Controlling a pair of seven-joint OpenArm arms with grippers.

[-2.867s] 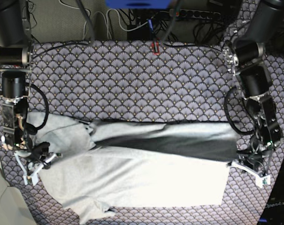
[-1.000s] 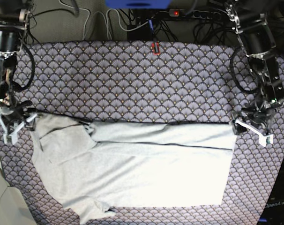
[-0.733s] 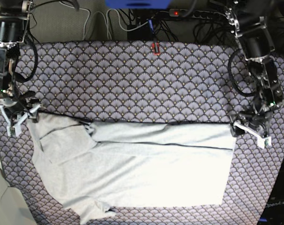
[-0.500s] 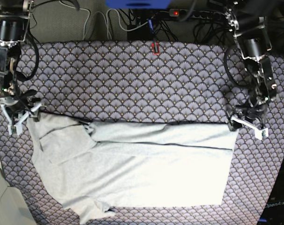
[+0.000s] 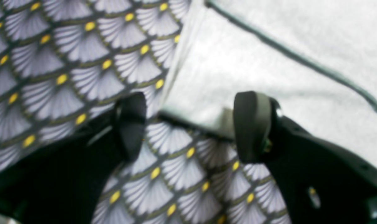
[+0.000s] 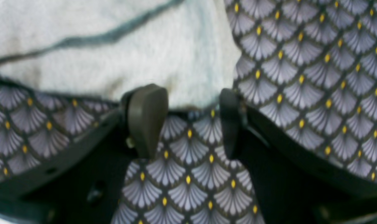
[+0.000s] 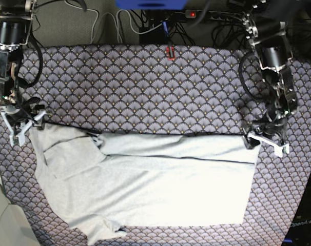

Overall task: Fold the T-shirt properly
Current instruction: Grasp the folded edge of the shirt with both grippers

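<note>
We are looking down at the T-shirt (image 7: pixel 155 182) lying spread across the lower half of the patterned cloth (image 7: pixel 145 87), its long fold line running left to right and one sleeve trailing toward the lower left corner.

Our left gripper (image 7: pixel 267 143) is sitting at the shirt's upper corner on the right side of the base view. In the left wrist view the left gripper (image 5: pixel 191 127) is showing its jaws spread wide, one finger (image 5: pixel 132 124) resting over the patterned cloth (image 5: pixel 67 77) and the other (image 5: pixel 252 124) over the T-shirt (image 5: pixel 269 77), with the shirt's corner edge lying in the gap between them. We are not seeing the fingers close on the fabric.

Our right gripper (image 7: pixel 22 128) is sitting at the shirt's upper corner on the left side of the base view. In the right wrist view the right gripper (image 6: pixel 188 121) is also holding its jaws apart, the fingers (image 6: pixel 146 118) sitting just at the hem of the T-shirt (image 6: pixel 129 62), with patterned cloth (image 6: pixel 316 77) showing between and below them. Nothing is pinched there either.
</note>
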